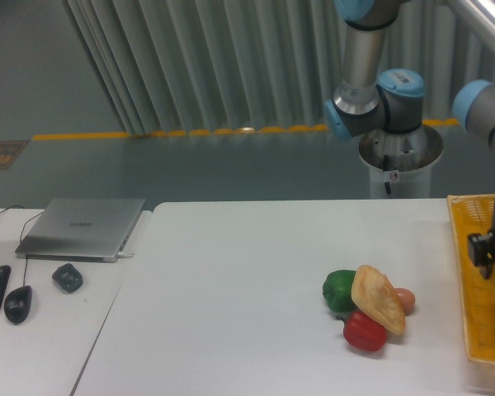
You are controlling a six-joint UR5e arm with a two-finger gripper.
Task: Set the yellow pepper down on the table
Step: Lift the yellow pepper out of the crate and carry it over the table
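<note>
Large white desk (231, 313), yellow mesh basket (478, 330) set at its right edge, hand (483, 250) seen above the basket at the frame edge, jaw state not discernible, yellow pepper not made out.

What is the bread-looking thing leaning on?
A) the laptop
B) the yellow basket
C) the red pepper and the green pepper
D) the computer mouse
C: the tan bread-like item lies tilted in the pile, resting over the red pepper and against the green pepper, far from the desk things.
</note>
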